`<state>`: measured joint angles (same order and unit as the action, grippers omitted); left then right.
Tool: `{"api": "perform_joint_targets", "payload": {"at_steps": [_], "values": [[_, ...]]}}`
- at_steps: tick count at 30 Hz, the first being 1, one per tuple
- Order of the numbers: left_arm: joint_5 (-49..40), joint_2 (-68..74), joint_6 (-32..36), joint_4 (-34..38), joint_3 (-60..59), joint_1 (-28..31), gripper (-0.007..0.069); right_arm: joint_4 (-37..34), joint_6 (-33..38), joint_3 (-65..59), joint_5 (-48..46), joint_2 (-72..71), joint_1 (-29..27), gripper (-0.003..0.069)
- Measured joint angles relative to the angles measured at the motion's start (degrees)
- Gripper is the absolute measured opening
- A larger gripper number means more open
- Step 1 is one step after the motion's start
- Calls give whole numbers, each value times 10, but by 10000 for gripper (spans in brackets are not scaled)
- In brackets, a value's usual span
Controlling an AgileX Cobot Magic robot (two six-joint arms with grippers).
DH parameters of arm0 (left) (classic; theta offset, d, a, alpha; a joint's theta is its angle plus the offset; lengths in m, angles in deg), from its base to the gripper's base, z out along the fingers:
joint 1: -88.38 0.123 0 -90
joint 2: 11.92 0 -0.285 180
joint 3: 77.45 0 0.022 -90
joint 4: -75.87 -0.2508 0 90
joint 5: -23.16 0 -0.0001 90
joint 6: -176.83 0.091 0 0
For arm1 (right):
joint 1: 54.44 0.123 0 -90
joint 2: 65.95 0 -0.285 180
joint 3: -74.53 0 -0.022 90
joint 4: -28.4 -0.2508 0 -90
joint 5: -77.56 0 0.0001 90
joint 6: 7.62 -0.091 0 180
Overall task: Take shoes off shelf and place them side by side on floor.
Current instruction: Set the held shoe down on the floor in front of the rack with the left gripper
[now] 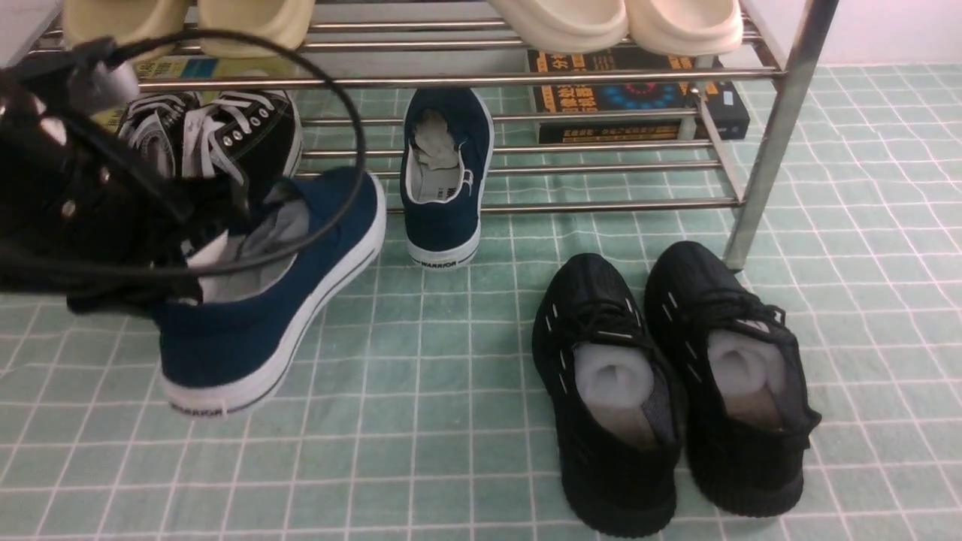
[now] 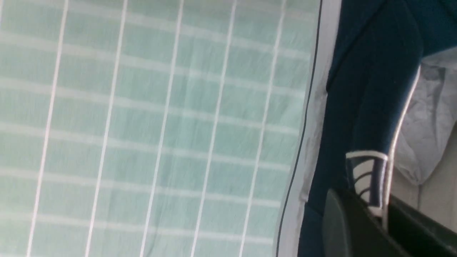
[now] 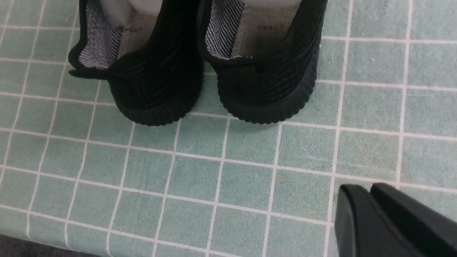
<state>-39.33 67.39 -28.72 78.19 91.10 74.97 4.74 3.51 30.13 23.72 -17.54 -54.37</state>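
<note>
Top edge cuts the pale slippers (image 1: 556,22); book (image 1: 639,105) lettering unreadable; right end effector (image 3: 368,193) out of front view.

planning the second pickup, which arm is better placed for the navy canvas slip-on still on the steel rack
Right, probably: right hand is empty over the green gridded floor; left hand grips the other navy canvas slip-on.
</note>
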Motion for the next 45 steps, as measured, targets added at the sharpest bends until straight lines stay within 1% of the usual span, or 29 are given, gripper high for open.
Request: {"api": "perform_joint_targets", "payload": {"at_steps": [4,7,8,12,13,16,19,22,26,32,34,35,36,38,41,45], "values": [[35,-33,-14,6,-93,0,45,-3,0,-7,1,0,0,73],[61,-35,-22,11,-134,0,45,-8,1,-9,4,0,0,74],[88,-33,-26,17,-162,0,45,-8,1,-9,5,0,0,76],[161,-21,-28,34,-203,0,45,-9,1,-9,18,0,0,79],[161,-20,-28,35,-204,0,45,-10,1,-9,20,0,0,79],[219,-3,-29,59,-211,0,45,-12,1,-9,24,0,0,81],[252,7,-29,76,-213,0,45,-12,1,-9,24,0,0,81],[269,19,-29,85,-213,0,45,-13,2,-9,24,0,0,81],[270,30,-29,86,-213,0,47,-16,2,-9,23,0,0,86],[269,47,-29,88,-213,0,101,-47,37,-9,19,0,0,107],[269,47,-29,88,-213,0,141,-69,54,-9,16,0,0,123],[270,47,-29,90,-213,0,192,-90,72,-9,10,0,0,144],[269,47,-29,90,-213,0,209,-101,79,-9,8,0,0,157],[264,47,-29,91,-212,0,269,-125,104,-9,1,3,7,201],[251,47,-29,90,-206,0,316,-141,137,-6,-12,19,32,265],[214,47,-29,71,-178,0,330,-139,149,12,-39,51,74,343]]}}
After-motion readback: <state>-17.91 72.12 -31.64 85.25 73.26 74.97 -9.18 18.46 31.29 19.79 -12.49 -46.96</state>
